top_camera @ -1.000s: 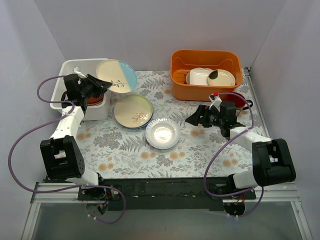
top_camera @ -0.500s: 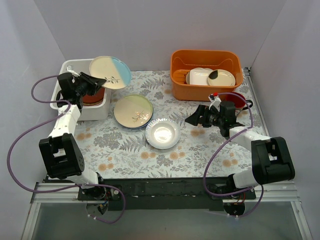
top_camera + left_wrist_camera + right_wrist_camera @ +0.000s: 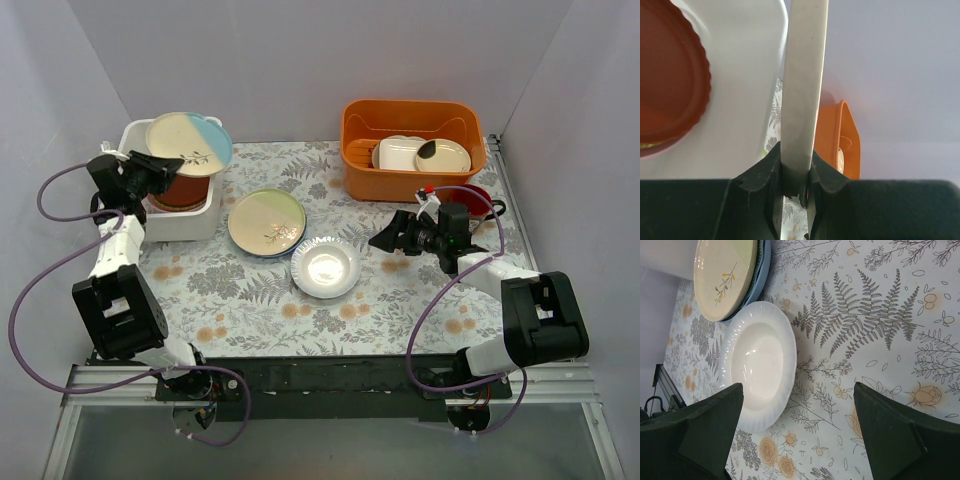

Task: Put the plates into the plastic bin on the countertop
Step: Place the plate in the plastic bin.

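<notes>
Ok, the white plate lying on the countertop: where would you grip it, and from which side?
Probably at the rim, on the side facing the open right gripper. The white plate lies flat and right way up, so only its raised, fluted edge can be pinched, from above and below. Its opposite edge sits close against the cream-green plate, so that side is crowded.

Plain lilac-grey walls (image 3: 320,60) box in three sides, evenly lit. Near edge has a black rail (image 3: 320,372) and an aluminium frame (image 3: 58,435).
</notes>
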You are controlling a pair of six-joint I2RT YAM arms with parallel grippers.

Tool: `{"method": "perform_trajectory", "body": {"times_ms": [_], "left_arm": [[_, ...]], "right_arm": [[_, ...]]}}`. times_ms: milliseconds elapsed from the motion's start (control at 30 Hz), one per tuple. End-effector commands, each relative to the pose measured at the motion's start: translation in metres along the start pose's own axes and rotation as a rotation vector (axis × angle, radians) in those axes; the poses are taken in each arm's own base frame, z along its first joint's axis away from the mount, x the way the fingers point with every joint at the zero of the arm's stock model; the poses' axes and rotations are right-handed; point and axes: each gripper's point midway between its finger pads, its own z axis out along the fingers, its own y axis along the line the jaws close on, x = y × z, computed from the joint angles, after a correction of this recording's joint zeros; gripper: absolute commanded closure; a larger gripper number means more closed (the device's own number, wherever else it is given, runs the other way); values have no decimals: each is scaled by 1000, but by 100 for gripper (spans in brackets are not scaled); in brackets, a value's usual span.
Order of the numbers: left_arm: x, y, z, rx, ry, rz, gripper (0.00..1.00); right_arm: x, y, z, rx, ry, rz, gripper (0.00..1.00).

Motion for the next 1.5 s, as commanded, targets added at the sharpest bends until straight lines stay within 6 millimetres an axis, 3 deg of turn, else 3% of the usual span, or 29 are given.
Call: {"method": "perform_trajectory", "body": {"times_ms": [0, 300, 767, 1067, 1467], "left_arm": [[-27, -28, -12, 124, -67, 53, 100], [-46, -11, -18, 100, -105, 38, 100], [-69, -1, -32, 60, -191, 52, 100], [-72, 5, -30, 34, -206, 70, 100], [-73, 52, -7, -122, -154, 59, 100]], "right_arm": [[-17, 11, 4, -34, -37, -52, 2], [-15, 11, 3, -36, -31, -53, 2], [-14, 11, 3, -38, -29, -53, 2], [-14, 12, 3, -46, -30, -53, 2], [-13, 14, 5, -64, -25, -41, 2]]}}
